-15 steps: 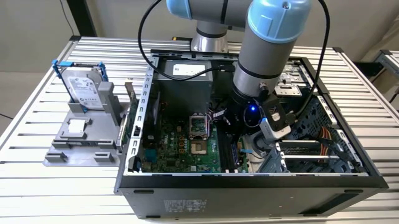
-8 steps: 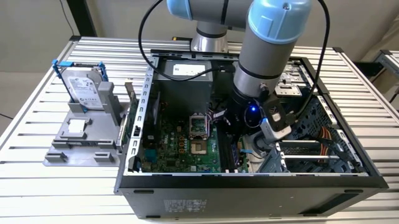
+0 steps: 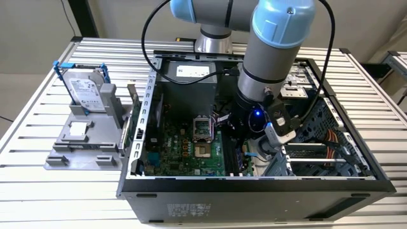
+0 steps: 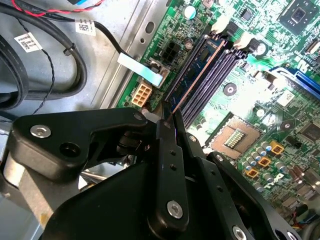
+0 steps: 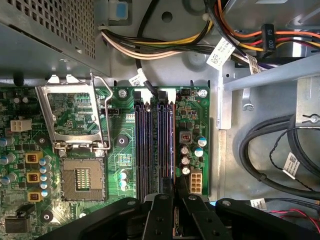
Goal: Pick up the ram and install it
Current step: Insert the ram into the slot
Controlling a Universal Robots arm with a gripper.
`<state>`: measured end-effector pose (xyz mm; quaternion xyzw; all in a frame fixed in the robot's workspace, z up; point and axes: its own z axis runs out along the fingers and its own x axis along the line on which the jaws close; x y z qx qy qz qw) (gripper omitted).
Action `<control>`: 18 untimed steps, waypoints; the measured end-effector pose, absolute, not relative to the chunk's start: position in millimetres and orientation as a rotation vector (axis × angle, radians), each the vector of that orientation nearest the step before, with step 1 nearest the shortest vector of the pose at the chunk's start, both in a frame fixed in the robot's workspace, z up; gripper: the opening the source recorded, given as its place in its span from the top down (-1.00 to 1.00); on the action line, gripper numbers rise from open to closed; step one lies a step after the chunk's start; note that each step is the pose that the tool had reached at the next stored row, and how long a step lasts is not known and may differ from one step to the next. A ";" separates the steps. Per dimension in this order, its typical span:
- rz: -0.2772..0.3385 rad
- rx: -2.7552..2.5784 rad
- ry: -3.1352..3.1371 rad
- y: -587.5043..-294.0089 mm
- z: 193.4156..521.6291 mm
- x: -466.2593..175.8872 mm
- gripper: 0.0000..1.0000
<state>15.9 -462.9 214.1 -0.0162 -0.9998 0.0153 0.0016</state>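
Observation:
The ram (image 4: 199, 70) is a thin dark blue-green stick with black chips. It stands on edge along the outermost memory slot of the green motherboard (image 4: 250, 100), next to the other purple slots (image 4: 215, 75). In the first wrist view, the ram (image 5: 173, 145) appears edge-on as a thin line over that outer slot. My gripper (image 4: 170, 117) is shut on the ram's near end, with its black fingers (image 4: 170, 150) pressed against both sides. In the exterior view, the gripper (image 3: 247, 151) reaches down into the open computer case, low over the motherboard (image 3: 184, 152).
The empty processor socket (image 5: 80, 180) lies beside the slots. Cable bundles (image 5: 165, 45) and thick black cables (image 4: 45, 65) run along the case wall near the ram. On the exterior view's left, a silver hard drive (image 3: 86, 93) with blue handles stands in a grey holder (image 3: 79, 148).

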 end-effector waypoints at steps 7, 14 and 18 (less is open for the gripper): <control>0.047 -0.051 -3.138 -462.8 213.9 15.9 1.00; 0.048 -0.051 -3.138 -462.9 213.9 15.9 -1.00; 0.048 -0.051 -3.138 -463.0 216.3 15.9 -1.00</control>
